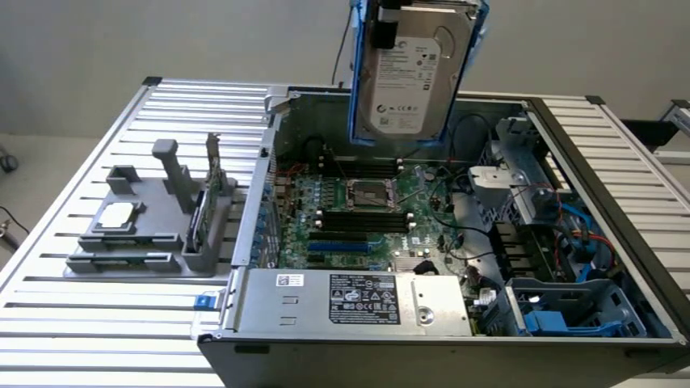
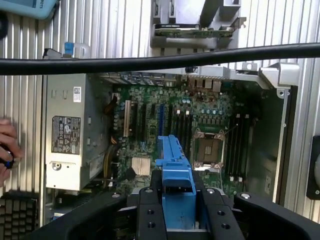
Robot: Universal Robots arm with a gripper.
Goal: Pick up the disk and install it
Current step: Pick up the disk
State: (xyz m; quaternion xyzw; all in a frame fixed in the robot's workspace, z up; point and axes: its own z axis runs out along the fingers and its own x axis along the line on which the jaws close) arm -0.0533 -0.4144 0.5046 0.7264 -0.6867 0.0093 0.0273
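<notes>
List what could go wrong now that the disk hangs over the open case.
The gripper holds the disk by its blue carrier above the motherboard; a slip could drop it onto the CPU socket. Loose cables by the drive cage might snag it. A person's hand beside the case may be in the arm's way.

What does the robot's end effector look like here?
Matte black, blocky end effector with two flat fingers dotted with round screw holes, between curved black housing shoulders. A thick black cable crosses in front of the wrist camera.
</notes>
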